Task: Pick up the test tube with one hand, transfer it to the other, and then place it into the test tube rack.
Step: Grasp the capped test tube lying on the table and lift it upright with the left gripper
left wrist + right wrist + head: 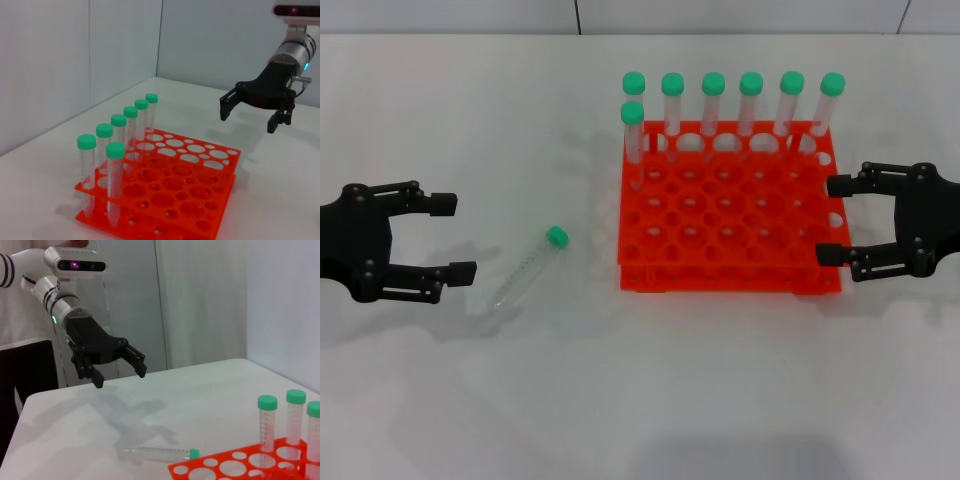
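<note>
You have the slim clear plastic test tube with the green screw cap (527,265) lying on its side on the white table (650,390), between the left gripper and the rack. Its cap end points toward the rack and slightly away from the robot, and nothing touches it. From the right wrist camera you see the same tube (159,453) flat on the table, just beyond the far edge of the rack.

Your left black two-finger gripper (453,238) hovers at the left side of the table with its fingers spread wide apart and holding nothing, pointing toward the tube but clear of it. In the right wrist view it (120,370) hangs above the surface, a green ring glowing on its arm.

Your right black two-finger gripper (835,220) sits at the right edge of the bright orange-red two-tiered plastic rack with round holes (728,215), its fingers also spread and empty. The left wrist view shows it (250,116) raised above the table beyond the rack (170,187), with a blue-cyan light on its arm.

Seven other green-capped clear tubes (751,103) stand upright in the rack: six along the far row and one in the next row at the left end.
</note>
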`<state>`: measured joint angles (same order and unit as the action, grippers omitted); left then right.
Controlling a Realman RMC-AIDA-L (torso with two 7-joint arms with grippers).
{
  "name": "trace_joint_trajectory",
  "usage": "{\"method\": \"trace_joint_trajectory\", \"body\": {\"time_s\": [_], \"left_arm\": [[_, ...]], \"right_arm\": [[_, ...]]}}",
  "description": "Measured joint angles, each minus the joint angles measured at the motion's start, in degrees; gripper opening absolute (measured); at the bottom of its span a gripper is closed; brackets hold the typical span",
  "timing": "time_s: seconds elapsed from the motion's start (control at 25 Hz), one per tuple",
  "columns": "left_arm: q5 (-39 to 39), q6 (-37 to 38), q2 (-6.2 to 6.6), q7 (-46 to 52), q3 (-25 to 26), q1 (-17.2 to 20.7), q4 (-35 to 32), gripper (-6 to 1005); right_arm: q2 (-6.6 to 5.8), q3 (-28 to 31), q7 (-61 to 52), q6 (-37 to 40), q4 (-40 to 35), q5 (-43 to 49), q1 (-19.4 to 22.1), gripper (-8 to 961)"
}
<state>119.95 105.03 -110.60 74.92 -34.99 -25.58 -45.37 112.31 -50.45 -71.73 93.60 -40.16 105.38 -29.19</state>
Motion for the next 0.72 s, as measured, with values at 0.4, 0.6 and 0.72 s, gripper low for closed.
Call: {"method": "trace_joint_trajectory", "body": {"time_s": [0.4,0.6,0.72], "left_arm": [[0.0,-0.2,-0.15,0.3,0.0,0.0,0.2,887],[0.0,0.8,-0.15,2.7,-0.4,0.0,-0.6,887],[0.1,2.4,-0.24,7.1,-0.5,0.0,-3.6,888]], "right_arm": [[0.10,0.0,0.3,0.0,0.1,0.0,0.1,870],[0.17,0.0,0.4,0.0,0.0,0.0,0.6,870],[0.37,0.3,0.7,-0.1,-0.3,-0.2,1.1,870]]}}
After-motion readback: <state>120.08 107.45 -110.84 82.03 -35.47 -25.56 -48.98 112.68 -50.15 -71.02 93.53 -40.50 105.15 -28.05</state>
